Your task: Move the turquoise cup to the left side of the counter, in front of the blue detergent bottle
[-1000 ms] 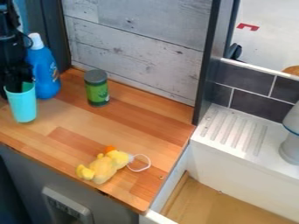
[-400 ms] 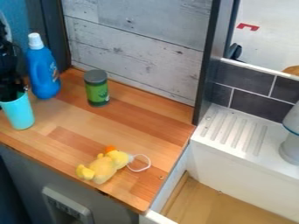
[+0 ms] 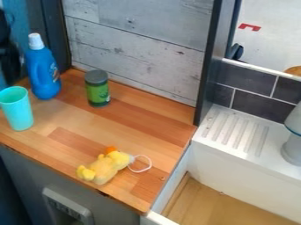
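Observation:
The black gripper (image 3: 8,61) is at the upper left edge, behind and above the turquoise cup (image 3: 19,115), apart from its rim. The cup stands open end up on the wooden counter (image 3: 126,127) near the left edge. Just behind it, to the right of the arm, stands a blue bottle (image 3: 43,72) with a white cap. A green can (image 3: 97,90) with a grey lid stands right of the bottle. Close to the counter's front edge, a yellow plush duck (image 3: 104,168) with an orange bill lies with a white loop at its head.
Grey wood-look panels (image 3: 138,48) rise behind the counter. A dark upright post (image 3: 210,61) stands at its right back corner. Beyond it are a white ridged drainer (image 3: 238,132), a grey-white object (image 3: 293,145) and a lower wooden-bottomed compartment (image 3: 220,204).
The gripper has drawn away from the cup toward the upper left edge. The cup has shifted a little left and forward, and now stands free of the gripper.

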You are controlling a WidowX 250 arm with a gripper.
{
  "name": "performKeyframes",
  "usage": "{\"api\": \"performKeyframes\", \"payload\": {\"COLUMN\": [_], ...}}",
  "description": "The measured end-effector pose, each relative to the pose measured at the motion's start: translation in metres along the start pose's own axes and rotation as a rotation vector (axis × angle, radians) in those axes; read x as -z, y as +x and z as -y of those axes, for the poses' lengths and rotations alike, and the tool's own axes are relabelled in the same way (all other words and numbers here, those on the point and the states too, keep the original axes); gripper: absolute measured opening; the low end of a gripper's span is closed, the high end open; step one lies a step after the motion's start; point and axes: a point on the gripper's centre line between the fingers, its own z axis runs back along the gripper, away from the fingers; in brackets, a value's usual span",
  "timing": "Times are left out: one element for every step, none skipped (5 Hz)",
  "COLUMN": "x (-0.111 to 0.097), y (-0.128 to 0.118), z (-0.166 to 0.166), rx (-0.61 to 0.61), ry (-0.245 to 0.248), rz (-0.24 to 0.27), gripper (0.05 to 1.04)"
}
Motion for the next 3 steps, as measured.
{"api": "performKeyframes", "payload": {"x": [-0.024, -0.034, -0.035], "y": [0.007, 0.022, 0.033], "z": [0.019, 0.05, 0.084], "rx": [0.063, 0.201, 0.316], "ry": [-0.014, -0.06, -0.099], "rz": [0.026, 0.049, 0.077], "gripper": [1.008, 1.003, 1.003]}}
